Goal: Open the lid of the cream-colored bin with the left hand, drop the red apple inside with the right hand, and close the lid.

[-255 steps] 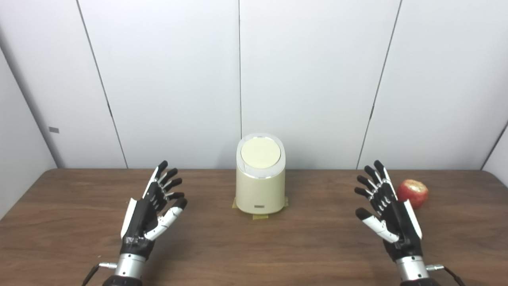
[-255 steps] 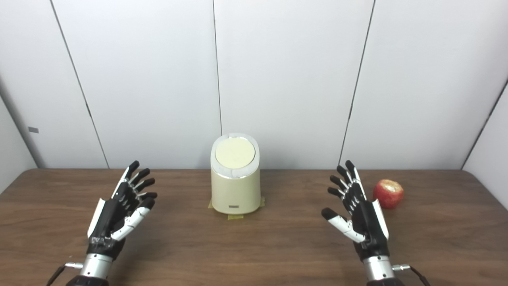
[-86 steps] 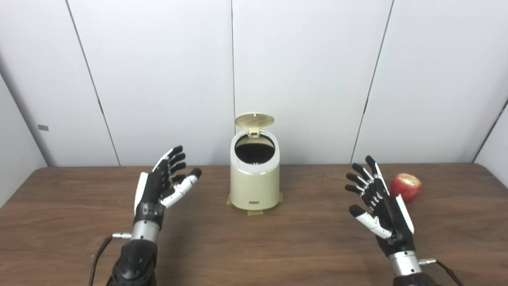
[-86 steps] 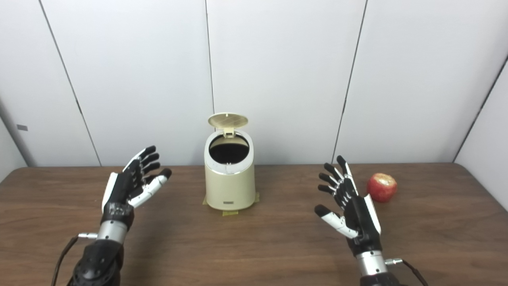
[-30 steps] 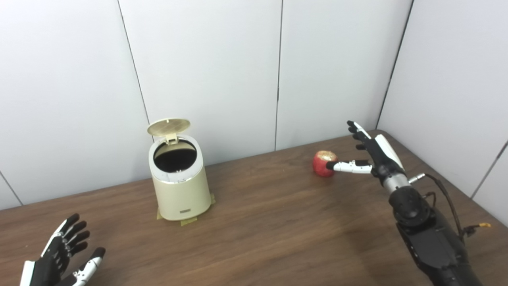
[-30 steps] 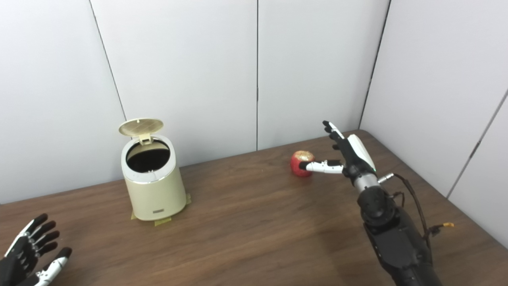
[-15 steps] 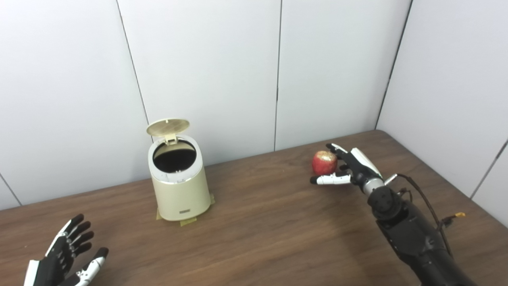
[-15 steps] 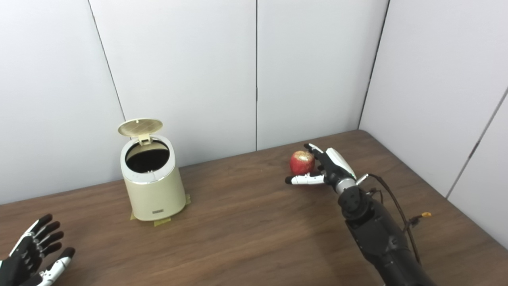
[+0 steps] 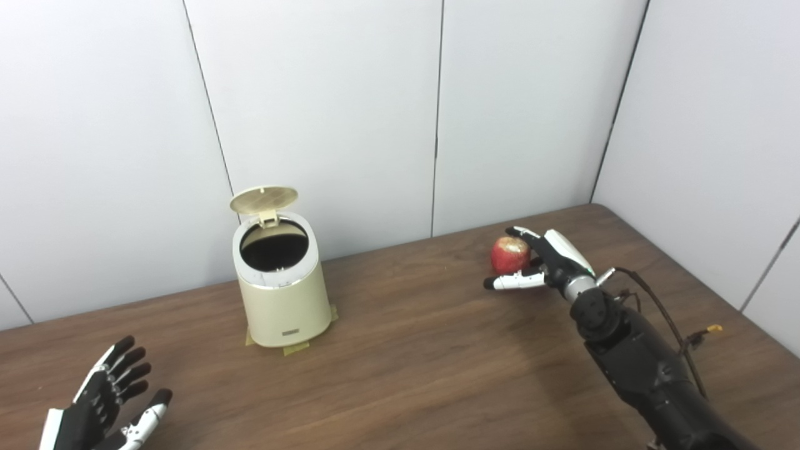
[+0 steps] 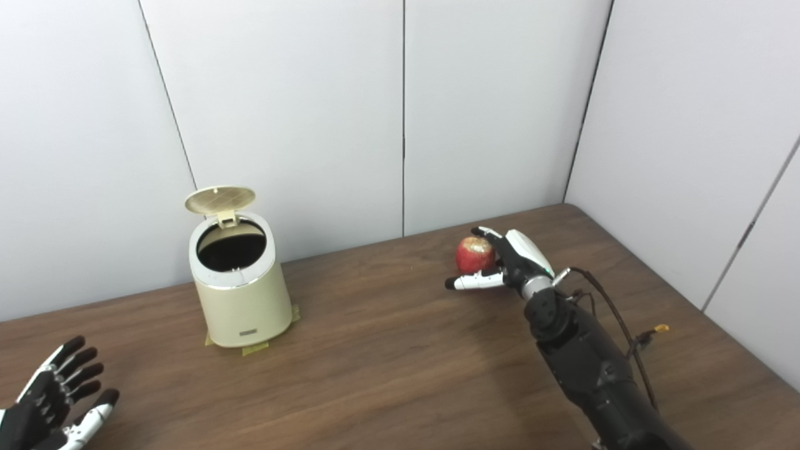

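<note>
The cream-colored bin stands at the back left of the brown table, its round lid tipped up and its dark inside showing. The red apple sits at the back right. My right hand is around it: fingers curve over its top and far side, the thumb stretches out below and in front, apart from the fruit. The hand has not closed on it. My left hand is open, fingers spread, low at the bottom left corner, far from the bin.
White wall panels close off the back and right side of the table. Yellow tape marks the bin's base. A cable runs along my right forearm.
Over the last second my right hand barely moved, its fingers staying curved over the apple. The lid stays up and the left hand stays low at the left.
</note>
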